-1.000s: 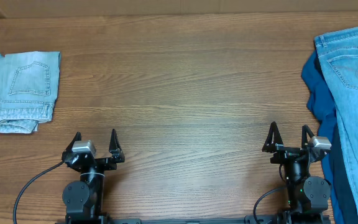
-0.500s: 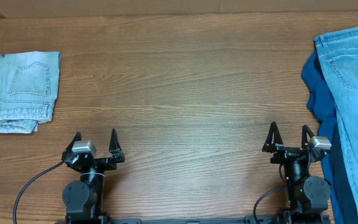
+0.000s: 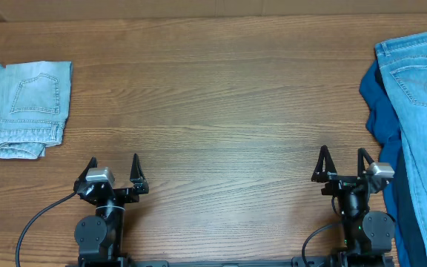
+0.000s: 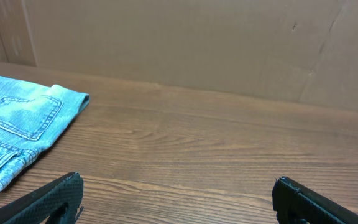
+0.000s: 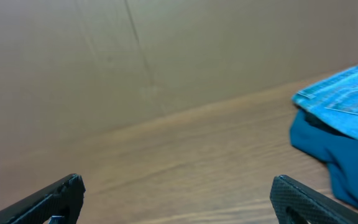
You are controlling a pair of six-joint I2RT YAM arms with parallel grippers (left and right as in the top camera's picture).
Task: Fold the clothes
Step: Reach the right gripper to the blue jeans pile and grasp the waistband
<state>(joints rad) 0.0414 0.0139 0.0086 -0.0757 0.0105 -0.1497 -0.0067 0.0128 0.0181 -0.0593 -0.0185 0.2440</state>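
The right gripper [image 3: 341,157] has its fingers spread wide and nothing between them, just starting to move from the near edge of the desk [image 3: 213,111]. The unfolded clothes lie just off its outer, right-hand side and run on ahead of it. On top is a pair of light-blue jeans [image 3: 419,96], laid fairly flat, with waistband and back pocket at the far end and the legs coming back past the gripper, so the long axis runs front to back alongside the arm, not across it. Beneath them, bulging out toward the gripper's side, is a crumpled dark-blue garment [image 3: 379,111]. The left gripper [image 3: 113,162] is likewise spread and empty, well apart from that pile; ahead of it and off to its left sits the folded denim [image 3: 24,107], a compact square that looks finished. The right arm is much the nearer for a first reach, forward and to its right, though dragging the jeans to mid-desk will probably want both
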